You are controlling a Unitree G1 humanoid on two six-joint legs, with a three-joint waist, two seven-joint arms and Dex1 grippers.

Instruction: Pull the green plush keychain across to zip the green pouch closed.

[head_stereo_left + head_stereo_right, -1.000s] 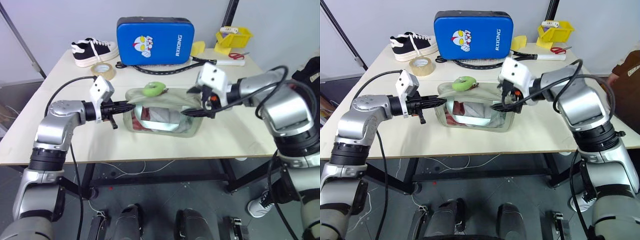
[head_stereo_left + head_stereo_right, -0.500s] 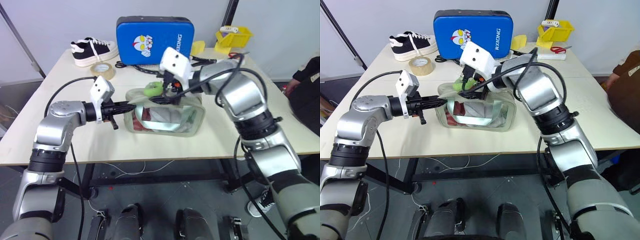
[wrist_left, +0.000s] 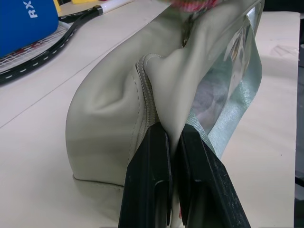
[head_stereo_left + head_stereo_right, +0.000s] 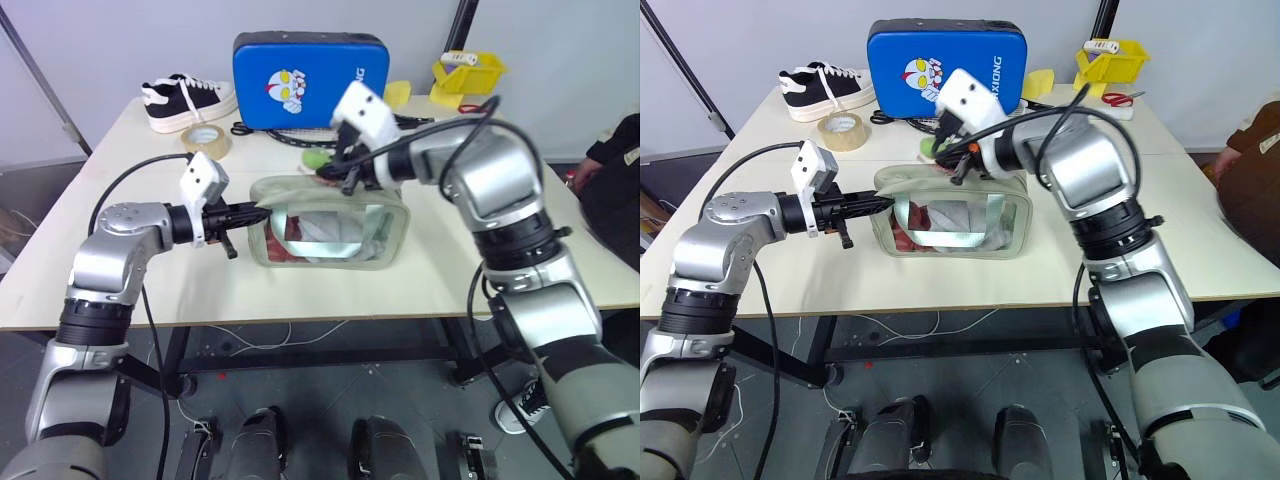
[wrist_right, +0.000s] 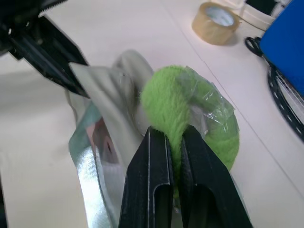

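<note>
The pale grey-green pouch (image 4: 330,225) stands in the middle of the table, its clear window showing red and white contents. My left gripper (image 4: 250,213) is shut on the fabric of the pouch's left end (image 3: 156,85), right by the zipper seam. The green plush keychain (image 5: 190,109) sits above the pouch's top edge, a little left of its middle (image 4: 315,158). My right gripper (image 5: 174,133) is shut on the keychain's fuzzy ring, reaching over the pouch from the right.
Behind the pouch stand a blue padded case (image 4: 310,80), a black and white shoe (image 4: 188,102) and a roll of tan tape (image 4: 207,141). A yellow bin (image 4: 468,75) and scissors (image 4: 1120,99) lie at the back right. A person (image 4: 612,170) is at the right edge.
My right gripper swung from the pouch's right end to the keychain, shut on it and lifted it slightly off the pouch's top. My left gripper kept its hold.
</note>
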